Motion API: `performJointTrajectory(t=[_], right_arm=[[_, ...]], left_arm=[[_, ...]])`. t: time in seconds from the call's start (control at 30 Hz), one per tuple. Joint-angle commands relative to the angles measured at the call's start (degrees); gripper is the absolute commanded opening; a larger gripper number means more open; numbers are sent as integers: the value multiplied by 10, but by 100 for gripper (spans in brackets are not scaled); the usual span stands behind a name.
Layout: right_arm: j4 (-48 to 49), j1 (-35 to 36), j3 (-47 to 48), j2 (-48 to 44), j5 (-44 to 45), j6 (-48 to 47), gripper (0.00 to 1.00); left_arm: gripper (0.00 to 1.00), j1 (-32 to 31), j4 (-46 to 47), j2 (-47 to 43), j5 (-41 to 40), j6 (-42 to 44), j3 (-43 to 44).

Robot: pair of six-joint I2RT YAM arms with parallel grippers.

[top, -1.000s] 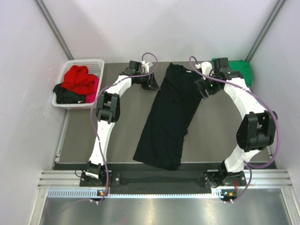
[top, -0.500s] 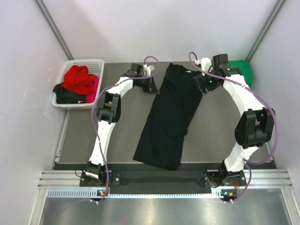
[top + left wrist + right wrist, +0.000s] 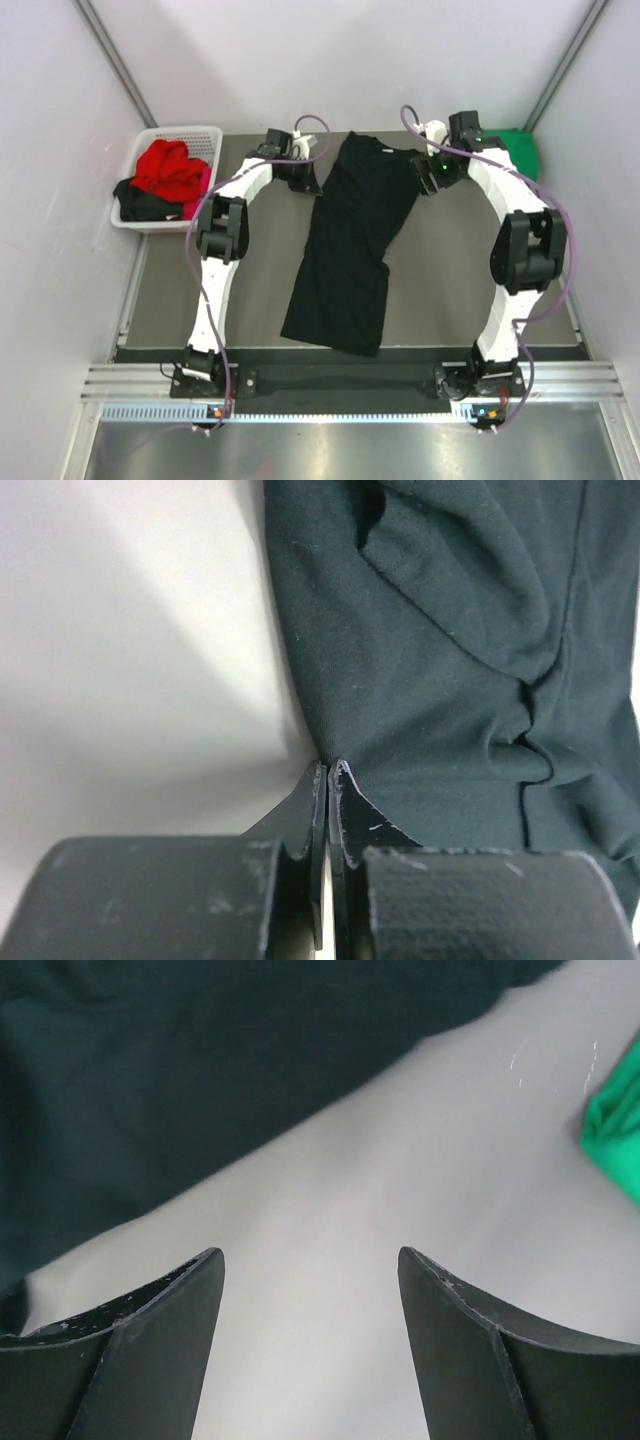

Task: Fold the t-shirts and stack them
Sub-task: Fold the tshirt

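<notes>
A large black t-shirt [image 3: 350, 240] lies lengthwise down the middle of the table, its top end at the far side. My left gripper [image 3: 307, 180] is shut at the shirt's upper left edge. In the left wrist view its tips [image 3: 327, 765] pinch the hem of the black t-shirt [image 3: 450, 660]. My right gripper [image 3: 428, 178] stands open at the shirt's upper right. Its jaws [image 3: 308, 1255] hang over bare table, with the black t-shirt [image 3: 150, 1080] to their upper left. A green t-shirt [image 3: 520, 150] lies at the far right corner and shows as a green t-shirt edge [image 3: 618, 1130] in the right wrist view.
A white lattice basket [image 3: 212, 133] stands at the far left and holds a red t-shirt [image 3: 168, 168], a pink one [image 3: 203, 185] and a black one [image 3: 145, 205]. Grey walls close in the table on three sides.
My left gripper closed on the black t-shirt's edge and moved left, dragging the shirt's top end left. My right gripper shifted toward the far side and stayed open.
</notes>
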Motion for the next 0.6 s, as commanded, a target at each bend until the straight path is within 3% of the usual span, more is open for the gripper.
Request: performJointTrajectory(t=[0.0,0.17,0.3,0.43,0.57], right_arm=[[27,-4,59,49,10,18,71],[41,8,197,178,25,31,71],[83,26,252,236,39,39,71],[99,38,274,259,39,49,70],[102,46,291,280,33,58,70]], left_arm=[[0,35,-56,-29,-67,65,-38],[0,35,-64,-52,-79,83,-63],[27,34,-66,-86,-120,87,-71],[36,35,-64,-163,-127,101,-72],[38,27,-78,-263,-79,88,-124]])
